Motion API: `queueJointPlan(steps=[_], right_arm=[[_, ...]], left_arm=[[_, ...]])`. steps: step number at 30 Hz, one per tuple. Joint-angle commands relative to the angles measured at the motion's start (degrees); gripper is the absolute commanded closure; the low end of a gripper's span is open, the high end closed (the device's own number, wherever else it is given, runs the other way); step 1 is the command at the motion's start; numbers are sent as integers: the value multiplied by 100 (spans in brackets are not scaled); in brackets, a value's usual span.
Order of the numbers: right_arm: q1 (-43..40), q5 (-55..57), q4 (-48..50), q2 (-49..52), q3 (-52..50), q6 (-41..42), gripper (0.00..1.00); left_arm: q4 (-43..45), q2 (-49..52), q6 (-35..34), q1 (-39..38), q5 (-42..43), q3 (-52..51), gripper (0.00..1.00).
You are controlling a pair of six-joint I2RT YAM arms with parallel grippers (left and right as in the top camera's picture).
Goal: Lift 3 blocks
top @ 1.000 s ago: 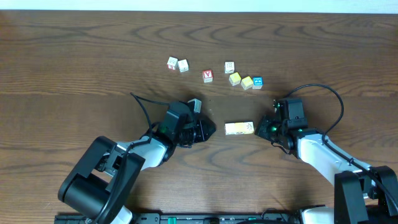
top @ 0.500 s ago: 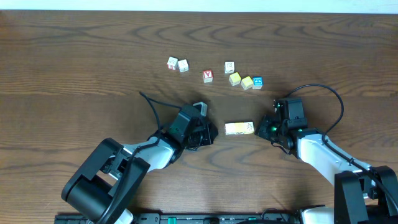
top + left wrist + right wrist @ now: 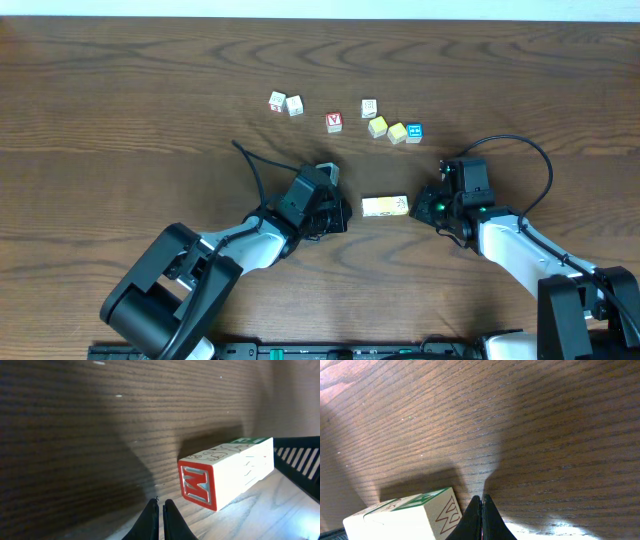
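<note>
The blocks (image 3: 385, 206) lie end to end in a short cream-and-yellow row on the table between my two grippers. In the left wrist view the row (image 3: 227, 472) shows a red-framed letter on its near end and green on the far top. The right wrist view shows its other end (image 3: 420, 517) with a brown W and a green top. My left gripper (image 3: 346, 213) (image 3: 161, 503) is shut, its tips a little short of the row's left end. At the row's right end my right gripper (image 3: 417, 208) (image 3: 481, 497) is shut with nothing in it.
Several loose cubes lie at the back: two pale ones (image 3: 285, 103), a red-faced one (image 3: 334, 121), a cream one (image 3: 369, 108), two yellow ones (image 3: 387, 129) and a blue-faced one (image 3: 414, 131). Cables trail behind both arms.
My left gripper has moved right, closer to the row's left end. The right arm and the row have not moved.
</note>
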Motion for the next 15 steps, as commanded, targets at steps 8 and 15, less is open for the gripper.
queueJointPlan(steps=[8,15], right_arm=[[-11,-13,11,9,-26,-48,99],[9,-122,20,9,-26,-48,99]], left_arm=[[-136,-214,308,-66,-321,219,93],[-122,-190,238,-149,-372,219,93]])
